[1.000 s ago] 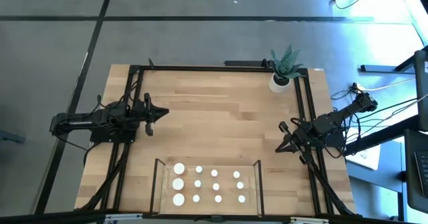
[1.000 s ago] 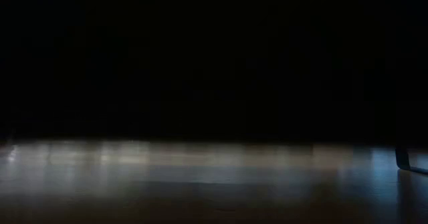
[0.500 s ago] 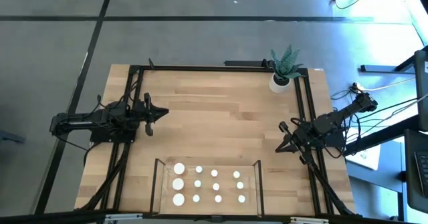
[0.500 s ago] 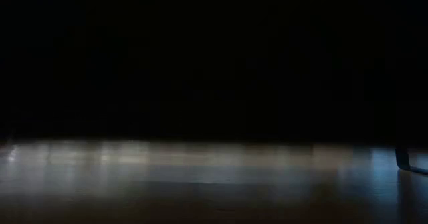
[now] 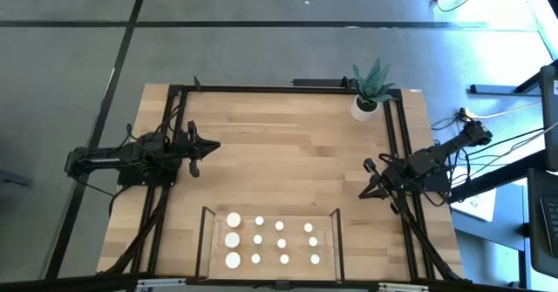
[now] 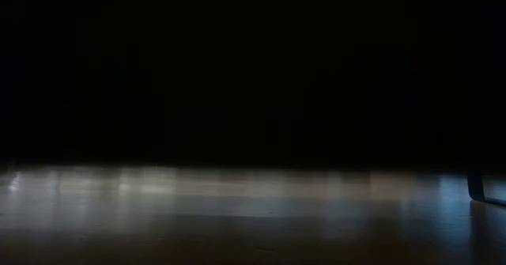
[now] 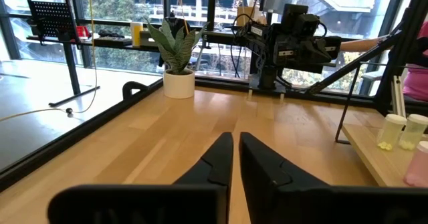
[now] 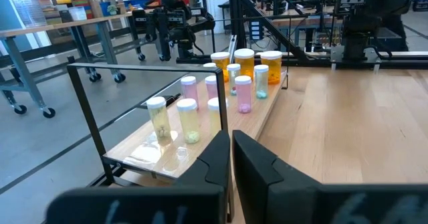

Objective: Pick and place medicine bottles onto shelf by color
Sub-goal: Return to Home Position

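The shelf (image 5: 209, 240), a light-wood board with dark frame bars at its short sides, lies at the table's near edge. Several white-capped medicine bottles (image 5: 281, 241) stand upright on it in rows, three wider ones (image 5: 233, 239) in the left column. In the right wrist view the bottles (image 8: 234, 83) have amber, pink, greenish and yellowish bodies. My left gripper (image 5: 215, 145) hovers shut at the table's left side, pointing level toward the right. My right gripper (image 5: 362, 195) hovers shut at the right side, angled toward the shelf. Neither holds anything.
A white pot with a spiky green plant (image 5: 366, 105) stands at the far right corner, also seen as the plant (image 7: 178, 82). Bare wooden tabletop (image 5: 288, 152) lies between the arms. Dark frame rails (image 5: 174, 96) run along the table's edges. The low view is almost wholly dark.
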You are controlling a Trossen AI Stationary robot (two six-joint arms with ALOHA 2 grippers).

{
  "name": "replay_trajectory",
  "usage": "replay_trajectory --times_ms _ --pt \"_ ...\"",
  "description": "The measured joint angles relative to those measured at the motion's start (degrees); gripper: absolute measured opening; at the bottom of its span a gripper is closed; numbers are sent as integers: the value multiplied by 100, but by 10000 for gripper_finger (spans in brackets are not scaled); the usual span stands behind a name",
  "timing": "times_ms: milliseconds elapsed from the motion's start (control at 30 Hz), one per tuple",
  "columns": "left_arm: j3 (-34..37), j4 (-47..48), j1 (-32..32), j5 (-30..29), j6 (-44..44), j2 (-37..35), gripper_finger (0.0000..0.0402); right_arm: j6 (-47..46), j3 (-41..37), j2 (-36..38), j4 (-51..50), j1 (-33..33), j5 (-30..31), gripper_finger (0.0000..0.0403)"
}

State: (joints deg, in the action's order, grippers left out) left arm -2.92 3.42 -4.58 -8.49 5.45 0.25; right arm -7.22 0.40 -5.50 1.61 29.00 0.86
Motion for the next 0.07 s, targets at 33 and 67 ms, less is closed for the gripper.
replay_trajectory --times_ms 33,67 --pt "0 0 -2 2 0 0 22 2 0 0 0 2 0 22" --pt "-2 0 -1 2 0 0 23 6 0 0 0 1 0 22"
